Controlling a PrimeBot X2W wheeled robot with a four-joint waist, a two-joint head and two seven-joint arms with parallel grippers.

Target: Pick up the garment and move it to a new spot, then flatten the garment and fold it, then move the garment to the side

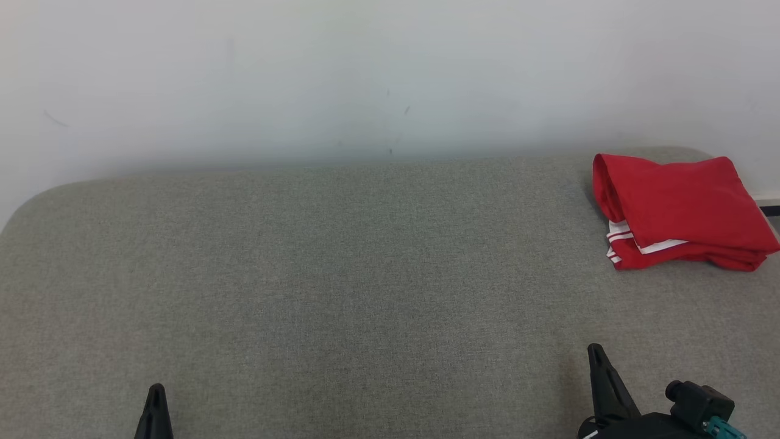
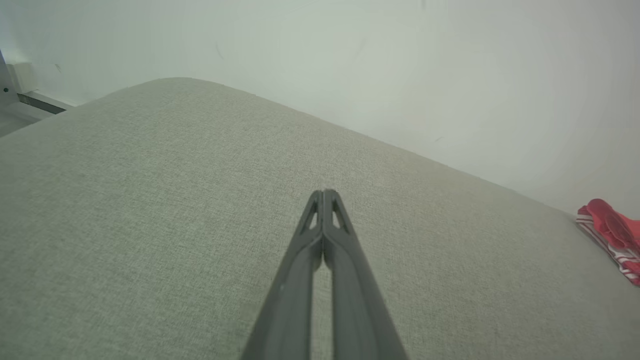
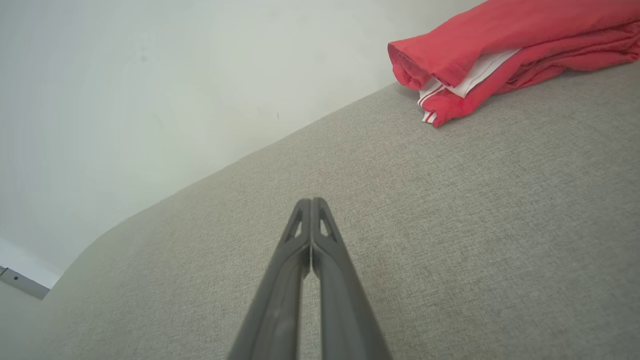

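A red garment [image 1: 676,210] with white stripes lies folded at the far right of a grey fabric surface [image 1: 341,274]. It also shows at the right edge of the left wrist view as the garment [image 2: 612,237], and at the top right of the right wrist view as the garment [image 3: 505,45]. My left gripper [image 1: 156,390] sits at the lower left, shut and empty, its tips [image 2: 324,192] pressed together over bare fabric. My right gripper [image 1: 595,350] sits at the lower right, well in front of the garment, also shut and empty [image 3: 311,201].
A pale wall [image 1: 365,79] rises right behind the grey surface. The surface has rounded far corners [image 1: 42,195]. A strip of trim [image 2: 40,102] shows past its left end.
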